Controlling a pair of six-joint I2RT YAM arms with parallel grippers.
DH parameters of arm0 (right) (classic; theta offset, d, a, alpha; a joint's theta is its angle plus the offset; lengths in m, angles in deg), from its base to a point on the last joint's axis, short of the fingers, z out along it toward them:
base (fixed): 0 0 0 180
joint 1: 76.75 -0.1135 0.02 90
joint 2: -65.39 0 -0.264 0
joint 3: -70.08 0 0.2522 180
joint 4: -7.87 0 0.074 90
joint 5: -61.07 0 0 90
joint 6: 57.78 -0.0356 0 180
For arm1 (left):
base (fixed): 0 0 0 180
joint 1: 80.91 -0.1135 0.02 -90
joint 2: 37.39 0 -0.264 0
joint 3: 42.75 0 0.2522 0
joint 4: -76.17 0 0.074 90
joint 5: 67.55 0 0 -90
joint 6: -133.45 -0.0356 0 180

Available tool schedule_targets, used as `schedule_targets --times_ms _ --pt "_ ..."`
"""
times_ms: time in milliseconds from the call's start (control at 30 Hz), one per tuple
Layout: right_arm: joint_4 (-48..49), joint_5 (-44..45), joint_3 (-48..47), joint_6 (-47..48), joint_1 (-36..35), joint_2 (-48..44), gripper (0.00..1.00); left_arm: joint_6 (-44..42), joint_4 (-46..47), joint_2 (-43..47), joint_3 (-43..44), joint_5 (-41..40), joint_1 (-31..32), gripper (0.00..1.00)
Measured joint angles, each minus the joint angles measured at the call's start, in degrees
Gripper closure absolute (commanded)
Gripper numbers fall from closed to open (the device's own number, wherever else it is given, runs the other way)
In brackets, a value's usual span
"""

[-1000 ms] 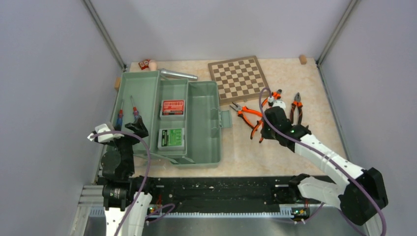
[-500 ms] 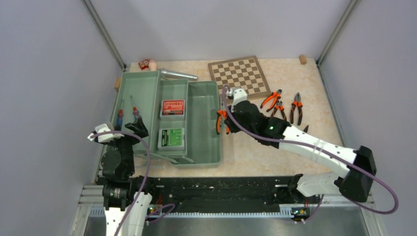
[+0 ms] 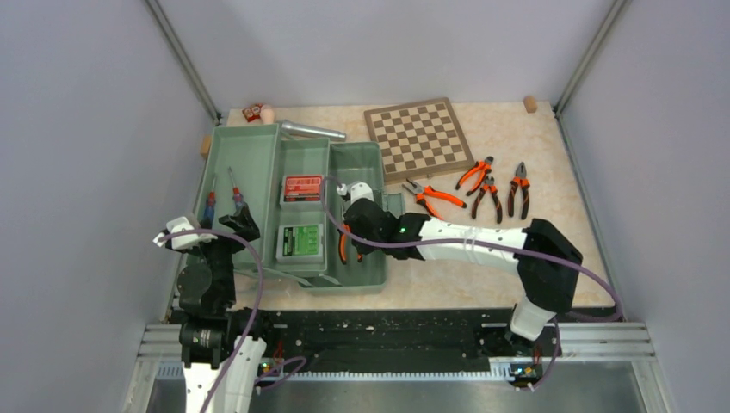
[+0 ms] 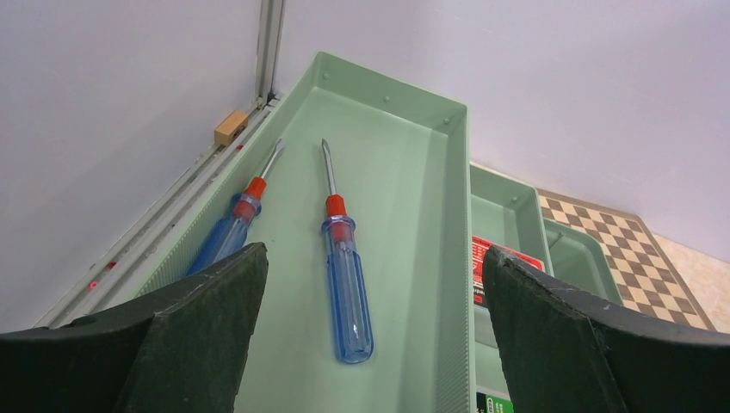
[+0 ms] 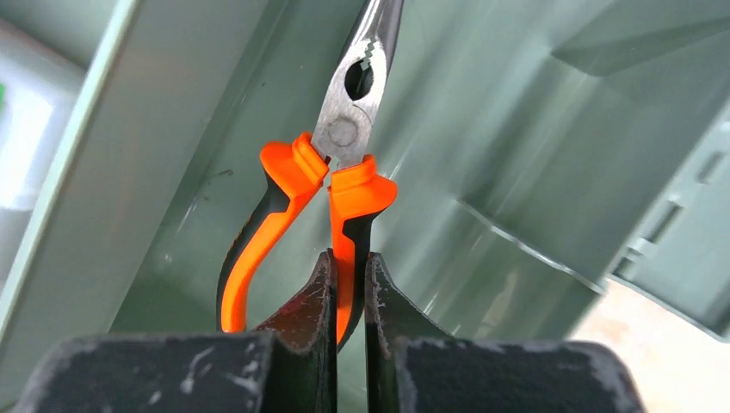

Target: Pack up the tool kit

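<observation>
Right gripper (image 5: 349, 262) is clenched on one orange handle of the long-nose pliers (image 5: 349, 129). The nose projects straight ahead of the fingers and the other handle splays free. The pliers sit within the open green toolbox (image 3: 368, 163), right-hand compartment; contact with its floor not discernible. Left gripper (image 4: 372, 254) is spread wide above the blue screwdrivers (image 4: 349, 275) in the tray (image 4: 405, 215).

White-and-black arms (image 3: 469, 243), purple cables (image 3: 260, 277)

Overhead view looking down from near edge, wrist views close-up, all sharing toolbox (image 3: 255, 168)
</observation>
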Motion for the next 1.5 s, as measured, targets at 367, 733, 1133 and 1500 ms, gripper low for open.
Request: schedule_targets --times_ms 367,733,1133,1500 --pt "-0.07 -3.37 -3.87 -9.22 -0.33 12.44 0.99 0.0 0.0 0.0 0.0 0.02 0.0 0.01" --pt "-1.09 -5.4 -3.98 -11.39 -0.33 14.84 0.6 0.0 0.0 0.0 0.0 0.02 0.0 0.01" --pt "-3.69 1.97 -5.31 -5.16 -0.33 -0.35 0.39 0.0 0.0 0.0 0.0 0.04 0.0 0.01" --pt "-2.86 8.31 3.61 7.1 15.56 -17.66 0.33 0.0 -0.02 -0.02 -0.02 0.07 0.0 0.01"
